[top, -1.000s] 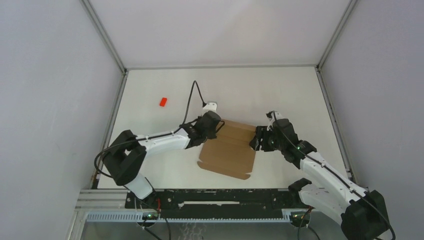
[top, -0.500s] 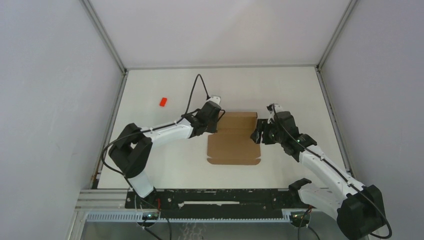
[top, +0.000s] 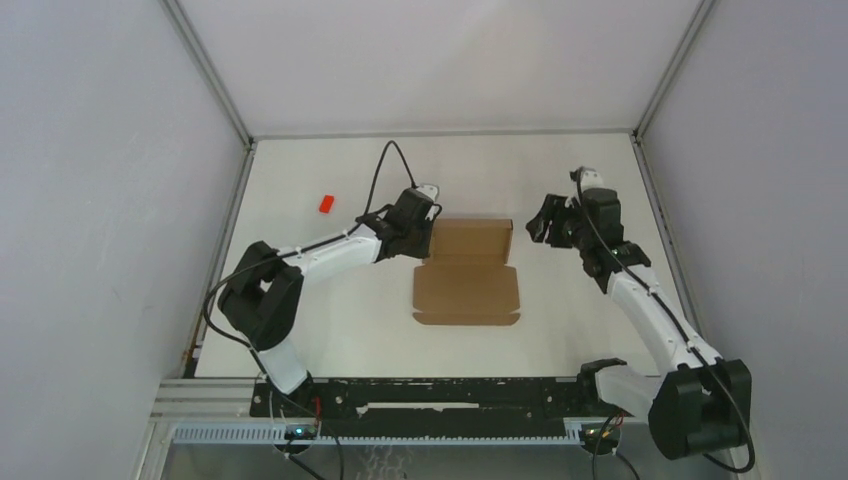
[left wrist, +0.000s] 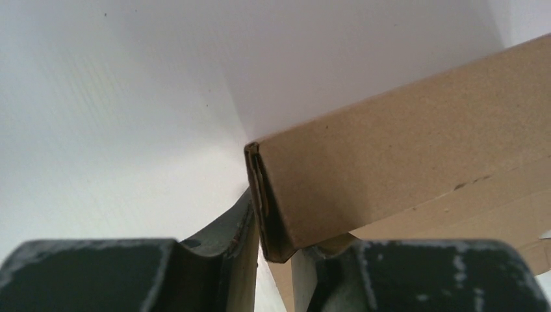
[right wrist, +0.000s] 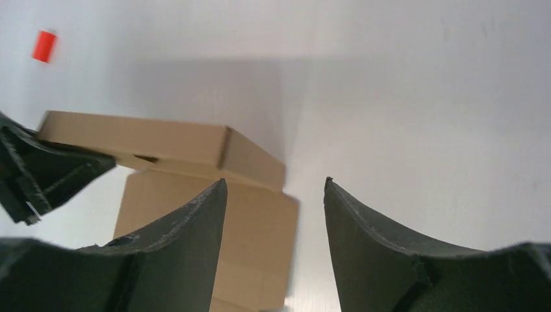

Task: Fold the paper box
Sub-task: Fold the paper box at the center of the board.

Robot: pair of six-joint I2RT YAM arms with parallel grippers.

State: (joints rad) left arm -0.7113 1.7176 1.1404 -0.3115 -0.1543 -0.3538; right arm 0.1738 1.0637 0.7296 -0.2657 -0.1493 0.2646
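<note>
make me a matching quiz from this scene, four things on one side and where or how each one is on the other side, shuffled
Things
1. paper box
2. left gripper
3. right gripper
4. red block

States
A. shut on the box's far left corner
B. lying alone, far off to the left
C. brown, between the two grippers, far section raised
D. open, off the box to its right, holding nothing

Pairs: 1-C, 2-A, 3-D, 4-B
</note>
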